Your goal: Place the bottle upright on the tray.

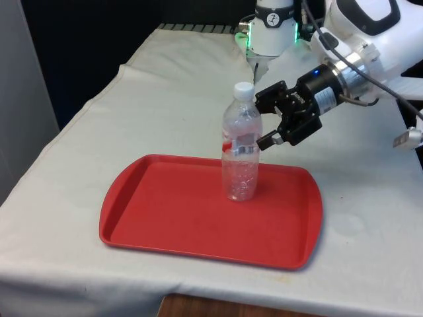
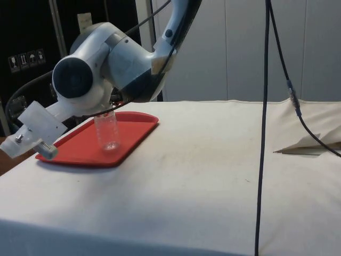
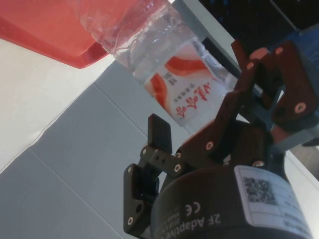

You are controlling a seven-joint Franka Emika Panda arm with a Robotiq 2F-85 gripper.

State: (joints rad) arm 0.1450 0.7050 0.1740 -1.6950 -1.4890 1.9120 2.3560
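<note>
A clear plastic bottle (image 1: 240, 145) with a white cap and a red-and-white label stands upright on the red tray (image 1: 165, 211), near the tray's far edge. My gripper (image 1: 263, 120) is level with the label on the front view's right, open, its fingertips just off the bottle's side and holding nothing. In the wrist view the labelled bottle (image 3: 174, 89) lies just beyond the spread fingers (image 3: 159, 132), with a corner of the tray (image 3: 45, 30) past it. From the side, the bottle (image 2: 109, 130) stands on the tray (image 2: 80, 152), partly behind my arm.
White cloth covers the table (image 1: 370, 218) around the tray. A black cable (image 2: 265, 133) hangs down in the side view, and a fold in the cloth (image 2: 309, 144) sits near that view's right edge.
</note>
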